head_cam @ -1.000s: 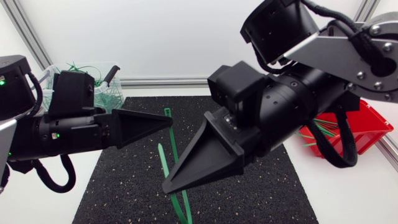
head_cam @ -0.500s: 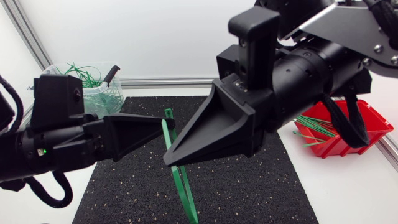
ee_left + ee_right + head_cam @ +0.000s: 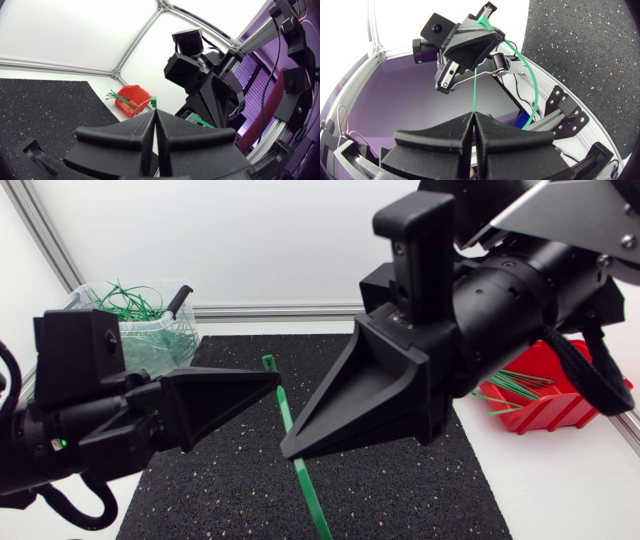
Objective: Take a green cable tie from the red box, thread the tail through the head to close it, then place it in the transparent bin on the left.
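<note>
The surface (image 3: 560, 480) is white and smooth, bare along its right side and at the far left corner. A black rubbery mat (image 3: 400, 490) flecked with pale specks lies flat across its middle and takes up most of the space, its far edge stopping just short of the silver rail (image 3: 270, 310) at the back. To the right of the mat, resting on the white top, sits the red box (image 3: 545, 418), open-fronted, with green cable ties (image 3: 515, 385) lying loose inside. At the far left corner, beside the mat's back corner, stands the transparent bin (image 3: 160, 345), holding a tangle of green ties.
</note>
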`<move>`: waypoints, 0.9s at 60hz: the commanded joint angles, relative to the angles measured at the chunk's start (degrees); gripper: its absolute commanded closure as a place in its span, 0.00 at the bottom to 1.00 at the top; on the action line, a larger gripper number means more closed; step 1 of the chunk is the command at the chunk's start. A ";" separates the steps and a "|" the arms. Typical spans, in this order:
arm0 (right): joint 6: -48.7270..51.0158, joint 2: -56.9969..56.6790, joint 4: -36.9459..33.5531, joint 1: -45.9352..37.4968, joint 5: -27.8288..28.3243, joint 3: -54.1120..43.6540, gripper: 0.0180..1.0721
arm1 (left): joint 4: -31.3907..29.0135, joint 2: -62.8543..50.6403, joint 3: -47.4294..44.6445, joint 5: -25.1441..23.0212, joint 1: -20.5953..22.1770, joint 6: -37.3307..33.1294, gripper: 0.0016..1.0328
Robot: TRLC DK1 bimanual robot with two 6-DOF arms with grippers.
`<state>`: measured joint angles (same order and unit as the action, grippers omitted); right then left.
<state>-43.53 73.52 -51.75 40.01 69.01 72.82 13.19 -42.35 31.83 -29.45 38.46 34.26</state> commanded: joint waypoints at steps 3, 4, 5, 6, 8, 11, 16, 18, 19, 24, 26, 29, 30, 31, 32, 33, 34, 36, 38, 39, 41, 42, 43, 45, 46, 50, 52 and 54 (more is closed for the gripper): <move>-1.38 -0.13 -1.16 -0.02 -0.19 2.68 0.95 | 0.78 0.42 -1.60 0.89 0.57 -1.30 0.97; -1.38 0.05 -1.25 -0.02 -0.19 2.95 0.95 | 0.78 0.42 -1.60 0.89 0.65 -1.39 0.97; -1.38 0.22 -1.34 -0.02 -0.19 3.30 0.95 | 0.78 0.42 -1.60 0.89 0.74 -1.48 0.97; -1.47 0.49 -1.52 -0.02 -0.19 3.56 0.95 | 0.78 0.34 -1.60 0.98 0.83 -1.65 0.97; -1.47 1.10 -1.78 -0.11 -0.28 4.09 0.95 | 0.78 0.34 -1.51 1.33 0.83 -1.92 0.97; -1.65 1.98 -2.39 -0.28 -0.55 4.79 0.95 | 0.78 0.34 -1.51 1.42 1.01 -2.36 0.97; -1.82 3.65 -3.45 -0.02 -0.90 6.29 0.95 | 1.22 0.34 -1.60 2.47 1.01 -3.32 0.97; -1.82 4.09 -3.89 0.07 -1.07 6.90 0.95 | 1.40 0.34 -1.69 2.56 0.92 -3.32 0.97; -1.91 4.27 -4.06 0.16 -1.16 7.16 0.95 | 1.49 0.34 -1.69 2.56 0.92 -3.41 0.97; -2.09 5.06 -4.59 0.33 -1.34 8.22 0.95 | 2.28 0.34 -1.86 2.82 0.30 -3.32 0.97; -2.18 5.50 -4.68 0.33 -1.43 8.31 0.95 | 2.37 0.42 -1.95 2.82 0.13 -3.32 0.97; -2.26 6.29 -4.94 0.33 -1.51 8.39 0.95 | 2.37 1.04 -2.48 2.82 0.13 -3.24 0.97; -2.26 6.46 -4.94 0.42 -1.51 8.39 0.95 | 2.37 1.39 -2.57 2.82 0.13 -3.24 0.97; -2.26 6.64 -4.94 0.51 -1.51 8.39 0.95 | 2.28 1.65 -2.65 2.82 0.13 -3.15 0.97; -2.26 6.73 -4.94 0.68 -1.51 8.39 0.95 | 2.10 1.92 -2.65 2.91 0.13 -3.15 0.97; -2.26 6.73 -4.94 0.77 -1.51 8.31 0.95 | 2.01 2.01 -2.65 3.09 0.13 -3.06 0.97; -2.26 6.73 -4.94 0.95 -1.51 8.31 0.95 | 1.93 2.27 -2.65 3.26 0.21 -3.06 0.97; -2.26 6.73 -4.94 1.30 -1.51 8.31 0.95 | 1.84 2.71 -2.65 3.52 0.21 -3.06 0.97; -2.26 6.64 -4.94 1.56 -1.51 8.31 0.95 | 1.66 3.24 -2.83 4.23 0.48 -3.15 0.97; -2.26 6.64 -4.94 1.74 -1.51 8.22 0.95 | 1.66 3.32 -2.92 4.40 0.48 -3.15 0.97; -2.26 6.55 -4.94 1.74 -1.51 8.13 0.95 | 1.66 3.50 -3.01 4.58 0.57 -3.15 0.97; -2.26 6.55 -5.03 1.83 -1.51 8.04 0.95 | 1.66 3.68 -3.01 4.58 0.65 -3.15 0.97; -2.26 6.46 -5.03 2.09 -1.69 7.96 0.95 | 1.57 3.85 -2.92 4.84 0.83 -3.24 0.97; -2.26 6.46 -5.03 2.18 -1.78 7.87 0.95 | 1.57 4.20 -2.74 5.72 1.09 -3.32 0.97; -2.26 6.29 -5.12 2.27 -1.78 7.96 0.95 | 1.57 4.38 -2.57 6.07 1.36 -3.32 0.97; -2.26 5.67 -5.12 2.62 -1.86 8.22 0.95 | 1.14 4.64 -1.86 6.34 1.97 -3.41 0.97; -2.26 5.50 -5.12 2.62 -1.86 8.22 0.95 | 1.14 4.73 -1.69 6.34 2.06 -3.41 0.97; -2.26 5.41 -5.12 2.71 -1.86 8.22 0.95 | 0.96 4.91 -1.51 6.42 2.24 -3.41 0.97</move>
<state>-43.97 79.48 -55.81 42.06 67.44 80.18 14.35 -38.26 29.82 -23.49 40.03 31.44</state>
